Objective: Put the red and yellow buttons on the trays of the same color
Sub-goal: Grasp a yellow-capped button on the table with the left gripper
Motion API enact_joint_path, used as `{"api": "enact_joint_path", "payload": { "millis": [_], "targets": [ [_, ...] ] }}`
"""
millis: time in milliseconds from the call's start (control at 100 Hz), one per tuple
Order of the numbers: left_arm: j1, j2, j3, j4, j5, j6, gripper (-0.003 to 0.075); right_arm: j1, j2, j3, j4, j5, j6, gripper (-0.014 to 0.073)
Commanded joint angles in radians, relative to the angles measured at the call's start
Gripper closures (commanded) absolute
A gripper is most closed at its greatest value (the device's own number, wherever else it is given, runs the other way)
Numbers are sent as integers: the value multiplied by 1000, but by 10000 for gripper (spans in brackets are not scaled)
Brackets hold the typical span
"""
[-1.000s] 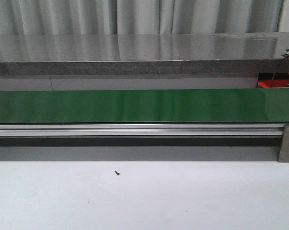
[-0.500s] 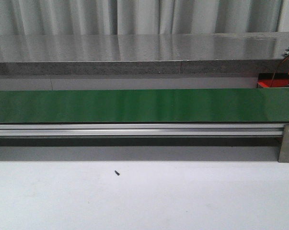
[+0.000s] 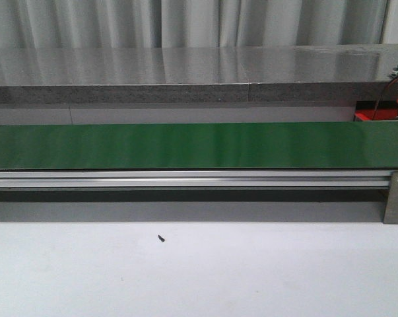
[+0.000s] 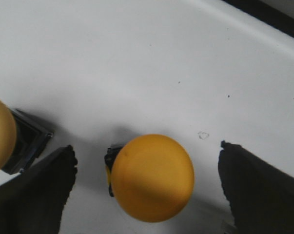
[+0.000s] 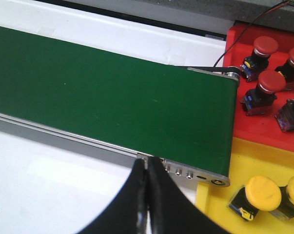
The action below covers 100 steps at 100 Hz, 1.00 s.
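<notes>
**Yellow button between the spread left pincer; right pincer closed by the belt end**

Left wrist view: left pincer (image 4: 147, 195) is apart, dark ribbed fingers (image 4: 32, 197) at lower left and lower right of frame. A yellow button (image 4: 152, 178) sits btwn them on the white surface (image 4: 137, 63), touching neither finger; smooth matte domed cap, round, w/ a bit of dark squarish body poking out on its left. A second yellow button (image 4: 0, 134) is cut off at the left edge, its dark grey body beside it.

Right wrist view: right pincer (image 5: 147, 195) is together, black fingers meeting in a thin seam at bottom centre, nothing held. It hangs over the aluminium rail (image 5: 64, 134) of the green belt (image 5: 112, 92), which is flat, smooth, matte. At the right of frame, past the belt end, the red tray (image 5: 234, 41) holds red buttons (image 5: 271, 83), glossy domes on dark bodies; below it the yellow tray (image 5: 249, 156) holds yellow-capped buttons (image 5: 263, 192). Both trays are bright plastic, well apart from the pincer.

Front view: belt runs across mid frame; a sliver of red tray at far right, no arms seen.
</notes>
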Motion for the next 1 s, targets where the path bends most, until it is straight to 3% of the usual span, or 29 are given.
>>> {"api": "enact_joint_path", "payload": {
  "millis": [0, 110, 510, 670, 830, 990],
  "targets": [
    [-4, -63, -31, -27, -48, 1, 134, 1, -1, -29, 12, -64, -3, 662],
    [-4, -63, -31, -27, -48, 1, 162, 1, -1, -29, 12, -64, -3, 662],
    [-4, -63, -31, -27, -36, 1, 498, 1, -1, -29, 12, -64, -3, 662],
    [-4, -65, -96, -27, 33, 1, 627, 1, -1, -29, 12, -64, -3, 662],
    [-6, -107, -204, -27, 154, 1, 660, 1, -1, -29, 12, -67, -3, 662],
    [-15, -218, -215, -42, 194, 1, 660, 1, -1, -29, 12, -71, -3, 662]
  ]
}}
